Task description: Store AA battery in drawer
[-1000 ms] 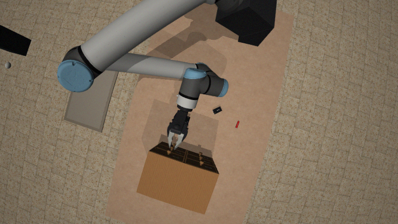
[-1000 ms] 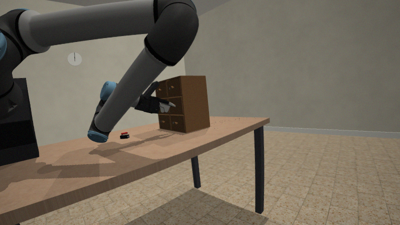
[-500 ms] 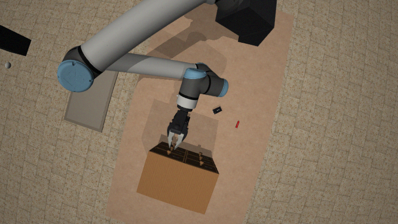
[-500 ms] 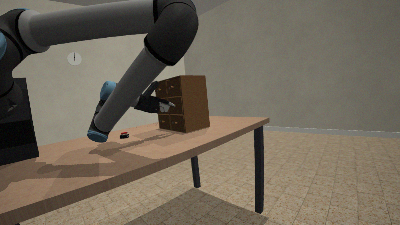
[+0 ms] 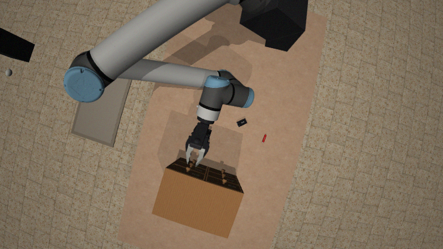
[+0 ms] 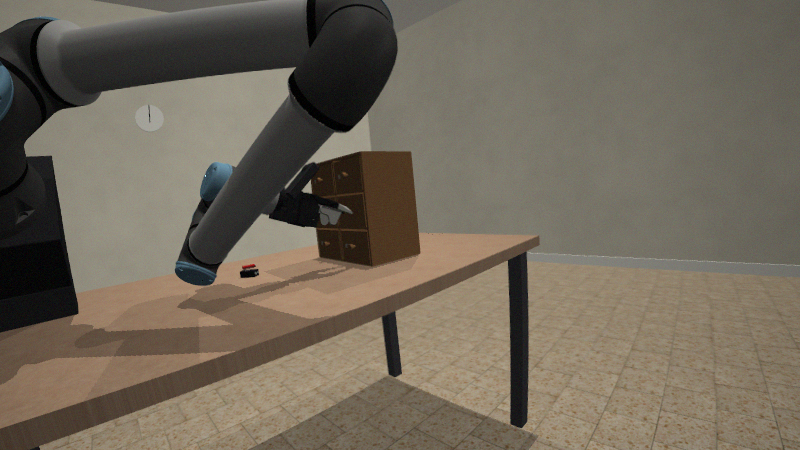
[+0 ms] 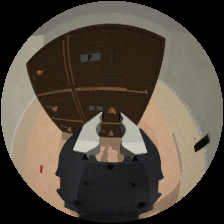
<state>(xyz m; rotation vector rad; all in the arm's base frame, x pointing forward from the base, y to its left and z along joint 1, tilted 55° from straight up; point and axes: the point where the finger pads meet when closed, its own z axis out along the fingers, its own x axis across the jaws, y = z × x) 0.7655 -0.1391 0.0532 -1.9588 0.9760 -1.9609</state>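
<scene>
The red AA battery [image 5: 264, 138] [image 6: 248, 266] [image 7: 41, 169] lies on its side on the tabletop [image 5: 278, 92] [image 6: 447, 246], apart from the chest [image 5: 198, 201] [image 6: 391, 207] [image 7: 120, 65], its long axis running nearly toward and away from the chest's end of the table, slightly aslant; which end is positive I cannot tell. The jaws of the gripper [image 5: 192, 164] [image 6: 340, 215] [image 7: 111, 116] stand partly apart at a middle-row knob [image 7: 112, 110], grasping nothing.
</scene>
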